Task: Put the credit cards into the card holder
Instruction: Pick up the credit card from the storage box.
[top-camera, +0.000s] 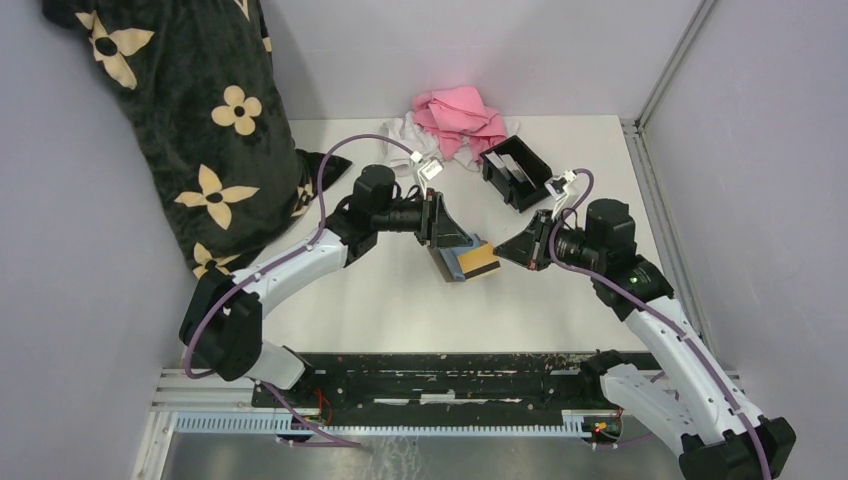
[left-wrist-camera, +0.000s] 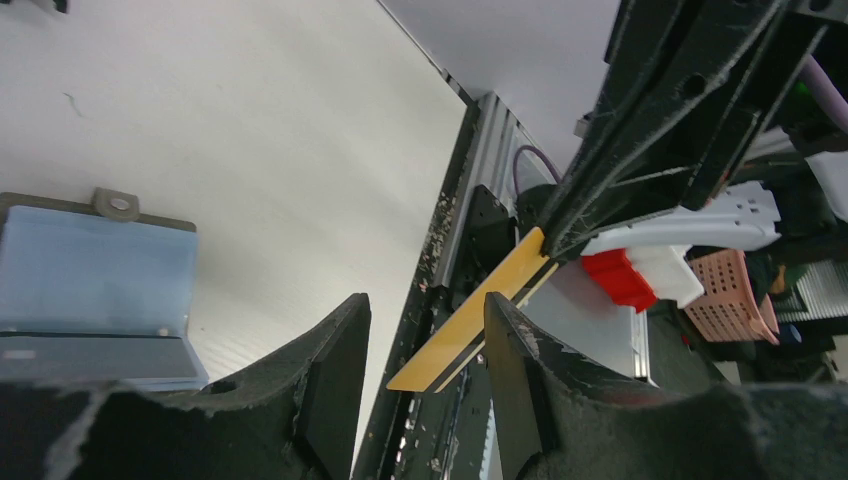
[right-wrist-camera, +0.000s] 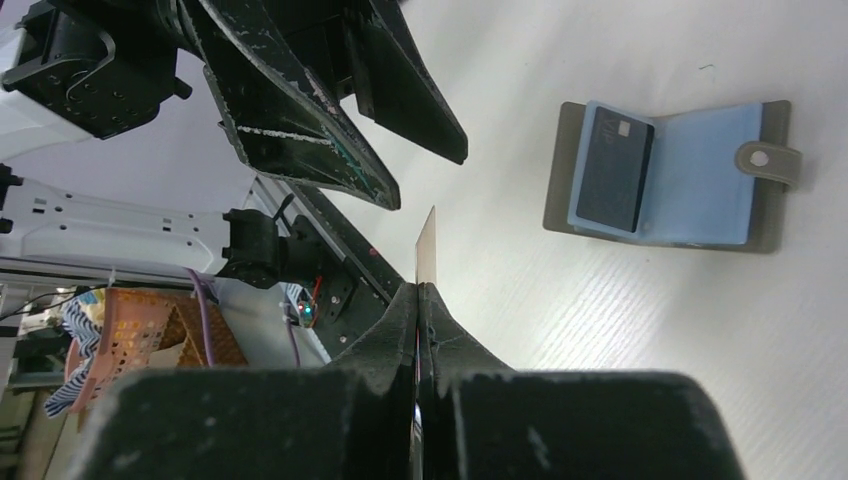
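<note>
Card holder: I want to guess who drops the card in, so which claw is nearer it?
Left. The right claw, shut on the orange card, is a little farther off, to the right of the card holder; the left claw, open, is above it.

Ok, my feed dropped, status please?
Right gripper shut on tan card. Left gripper open, just short of it. Card holder beyond, looks unobstructed; wallet lies open underneath.
</note>
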